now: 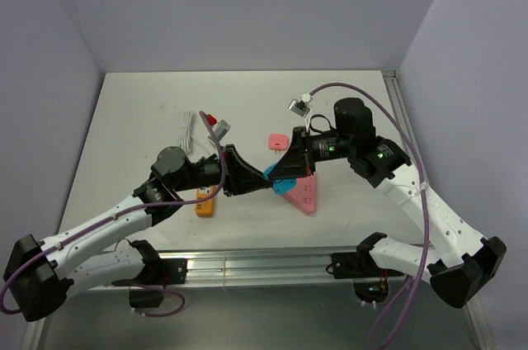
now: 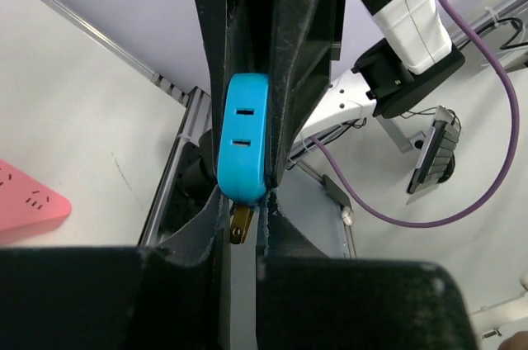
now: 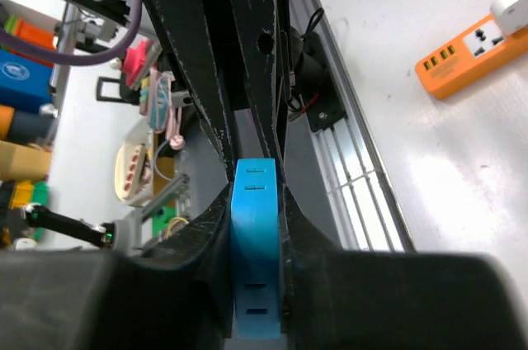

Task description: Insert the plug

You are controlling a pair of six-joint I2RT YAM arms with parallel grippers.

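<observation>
Mid-air above the surface (image 1: pixel 165 111), the plug (image 2: pixel 242 139) is clamped by the right end effector (image 3: pixel 256 201) and pinched at its pronged end by the left end effector (image 2: pixel 243 201), seemingly a regrasp; next, one should release, then the prongs need aligning with the pink socket block (image 1: pixel 304 195).

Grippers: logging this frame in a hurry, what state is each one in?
Left gripper: closed on the blue plug.
Right gripper: closed on the blue plug too.
</observation>
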